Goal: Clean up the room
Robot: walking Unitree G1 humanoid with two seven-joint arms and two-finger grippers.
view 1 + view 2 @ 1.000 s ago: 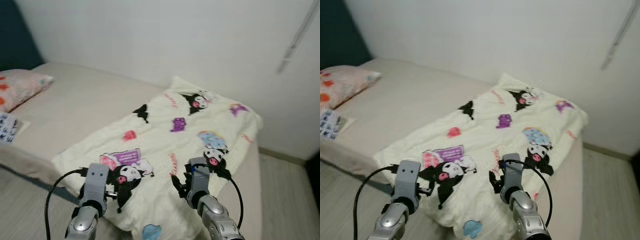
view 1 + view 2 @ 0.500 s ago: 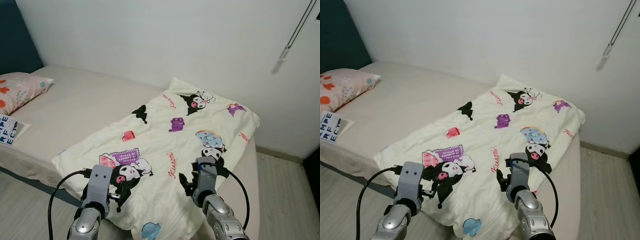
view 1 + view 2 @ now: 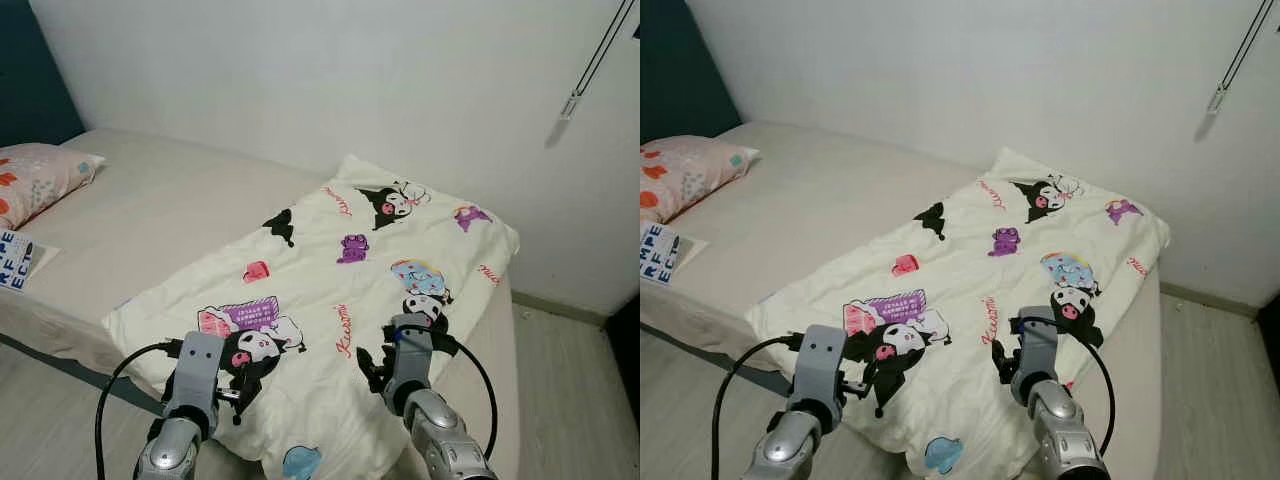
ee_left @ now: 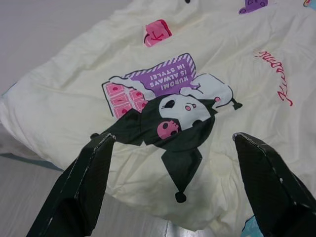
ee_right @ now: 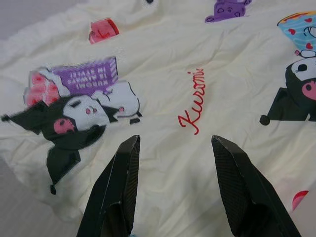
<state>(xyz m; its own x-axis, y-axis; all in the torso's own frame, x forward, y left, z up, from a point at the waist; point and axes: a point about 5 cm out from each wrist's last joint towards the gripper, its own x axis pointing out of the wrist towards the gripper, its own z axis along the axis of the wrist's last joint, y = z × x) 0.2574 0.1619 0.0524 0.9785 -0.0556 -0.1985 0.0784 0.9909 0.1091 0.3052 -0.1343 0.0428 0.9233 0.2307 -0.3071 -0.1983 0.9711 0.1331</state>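
Observation:
A cream blanket [image 3: 340, 290] printed with black, purple and pink cartoon figures lies spread flat across the foot of a bed [image 3: 170, 195]. Both arms reach out over its near part. My left gripper [image 4: 174, 139] hovers open above a black cartoon figure and a purple label near the blanket's front left corner. My right gripper [image 5: 176, 142] is open too, above red cursive lettering near the blanket's middle. Nothing sits between either pair of fingers. In the eye views the left wrist [image 3: 196, 368] and right wrist [image 3: 408, 355] show at the bottom.
A flowered pink pillow [image 3: 35, 178] lies at the bed's far left, with a printed paper [image 3: 12, 262] near the left edge. A white wall runs behind the bed, with a thin cord [image 3: 585, 65] hanging at its right. Pale wood floor [image 3: 570, 370] lies to the right.
The eye views were blurred a second ago and are sharp now, with a slight shift of the whole picture. Both grippers stay open over the blanket, which has not moved.

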